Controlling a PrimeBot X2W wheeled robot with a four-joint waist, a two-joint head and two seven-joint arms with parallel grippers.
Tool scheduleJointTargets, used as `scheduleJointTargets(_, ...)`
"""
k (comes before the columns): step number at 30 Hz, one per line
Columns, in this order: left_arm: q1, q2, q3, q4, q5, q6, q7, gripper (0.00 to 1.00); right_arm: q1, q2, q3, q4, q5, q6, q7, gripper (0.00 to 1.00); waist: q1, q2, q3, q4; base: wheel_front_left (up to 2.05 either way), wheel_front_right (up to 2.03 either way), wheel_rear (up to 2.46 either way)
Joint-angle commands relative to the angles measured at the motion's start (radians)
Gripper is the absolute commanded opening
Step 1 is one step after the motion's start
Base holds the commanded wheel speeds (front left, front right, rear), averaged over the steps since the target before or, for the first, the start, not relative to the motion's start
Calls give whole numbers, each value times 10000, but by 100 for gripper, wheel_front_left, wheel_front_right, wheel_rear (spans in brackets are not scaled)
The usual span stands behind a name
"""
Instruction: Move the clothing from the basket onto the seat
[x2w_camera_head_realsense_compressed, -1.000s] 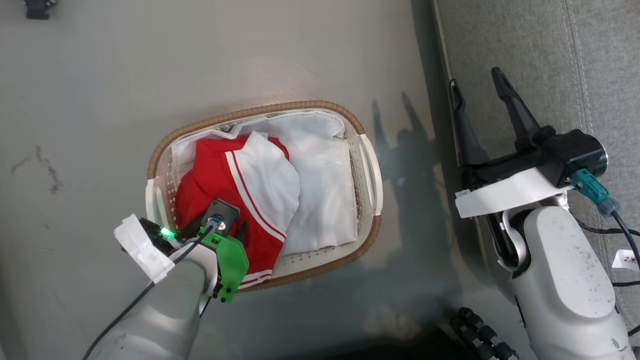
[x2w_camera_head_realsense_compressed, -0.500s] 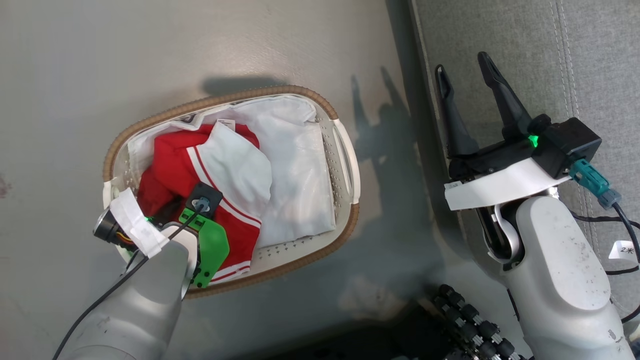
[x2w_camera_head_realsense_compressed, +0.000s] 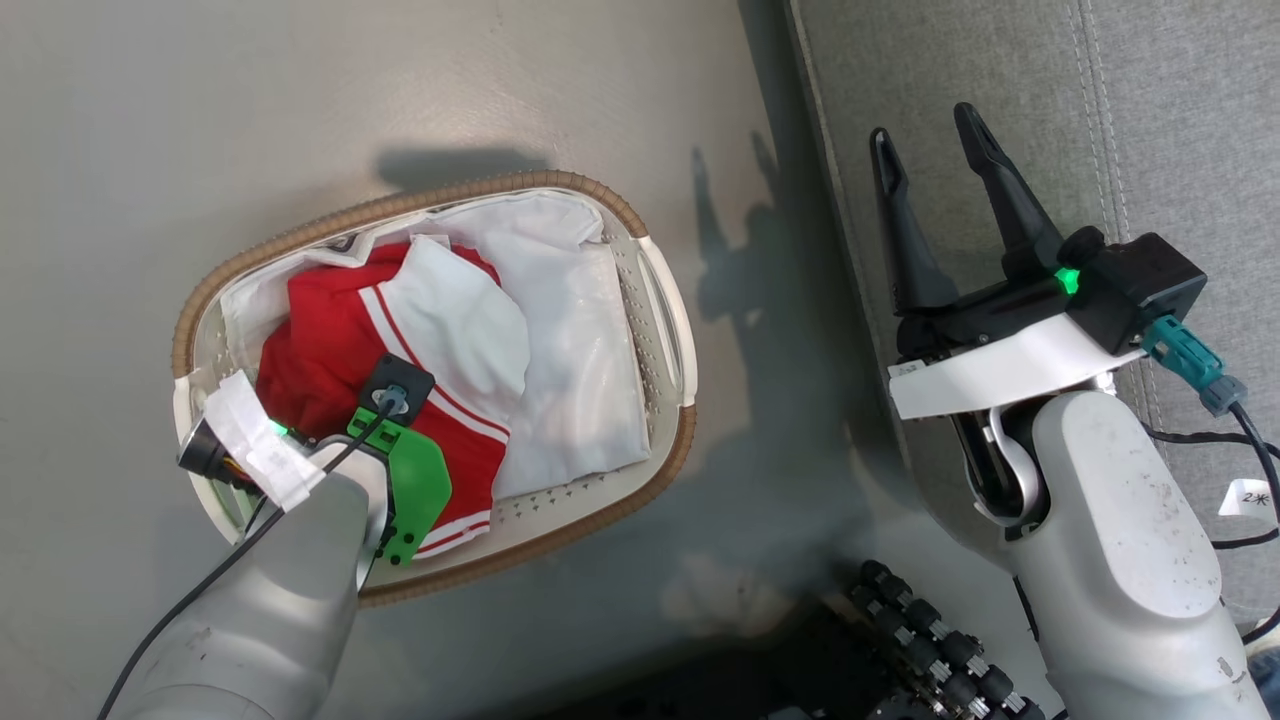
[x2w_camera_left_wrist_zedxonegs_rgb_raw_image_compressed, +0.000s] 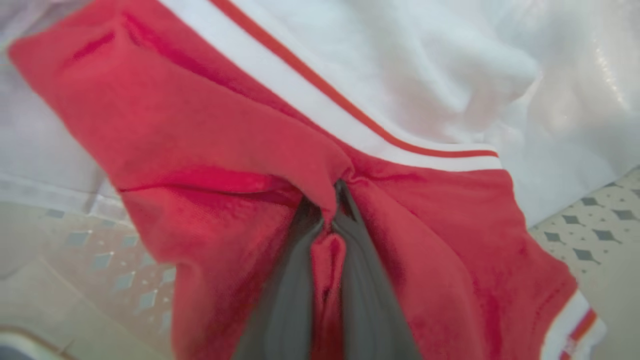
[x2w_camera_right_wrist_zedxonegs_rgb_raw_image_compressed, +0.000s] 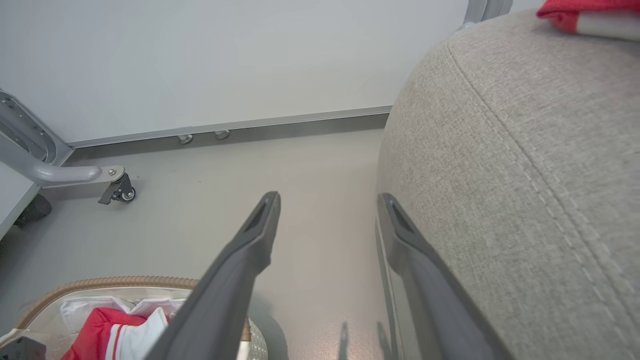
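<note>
Left hand pinches a thin fold of soft red white-striped garment; lifting may slip it. Right hand spread wide, empty.

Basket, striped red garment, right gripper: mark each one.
basket (x2w_camera_head_realsense_compressed: 570, 497): head view, perforated white wall.
striped red garment (x2w_camera_head_realsense_compressed: 320, 340): head view, red panel left of the stripes.
right gripper (x2w_camera_head_realsense_compressed: 924, 122): head view, midway between its open fingertips.

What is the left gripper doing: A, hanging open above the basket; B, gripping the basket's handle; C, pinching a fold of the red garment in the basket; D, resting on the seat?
C: the left wrist view shows the left gripper closed on a fold of the red garment, inside the basket.
</note>
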Motion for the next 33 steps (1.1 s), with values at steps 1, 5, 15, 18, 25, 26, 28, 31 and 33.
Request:
scheduleJointTargets(1, 40, 21, 9, 5, -80, -67, -165, 0, 9, -35, -38, 48, 4, -14, -24, 100, -1, 0, -123, 38, 0, 0, 0)
scheduleJointTargets(5, 164, -114, 19, 5, -234, -235, -541, 0, 79, -35, -87, 130, -89, -14, -24, 100, -1, 0, -407, 150, 0, 0, 0)
scheduleJointTargets(15, 558, -561, -298, -348, -406, -513, -1553, 0, 523, -38, -374, 484, -481, -14, -24, 100, -1, 0, -1759, 728, 0, 0, 0)
scheduleJointTargets(18, 730, -595, -431, -608, -428, -612, -1783, 0, 811, -40, -532, 657, -694, -14, -24, 100, -1, 0, -2438, 1008, 0, 0, 0)
scheduleJointTargets(25, 936, -643, -645, -1568, -482, -728, -2006, 0, 1526, -41, -822, 937, -1068, -14, -24, 100, -1, 0, -4009, 1548, 0, 0, 0)
scheduleJointTargets(26, 954, -643, -653, -1807, -496, -753, -2000, 0, 1661, -41, -878, 988, -1124, -14, -24, 100, -1, 0, -4283, 1634, 0, 0, 0)
scheduleJointTargets(28, 965, -614, -631, -2341, -496, -779, -2006, 0, 1876, -41, -967, 1058, -1217, -14, -24, 100, -1, 0, -4733, 1772, 0, 0, 0)
scheduleJointTargets(31, 1054, -422, -619, -3091, -426, -793, -2002, 0, 2171, -38, -1012, 1154, -1312, -14, -24, 100, -1, 0, -5375, 1926, 0, 0, 0)
scheduleJointTargets(33, 1046, -263, -622, -3621, -345, -821, -2001, 0, 2377, -41, -996, 1217, -1371, -14, -24, 100, -1, 0, -5783, 1996, 0, 0, 0)
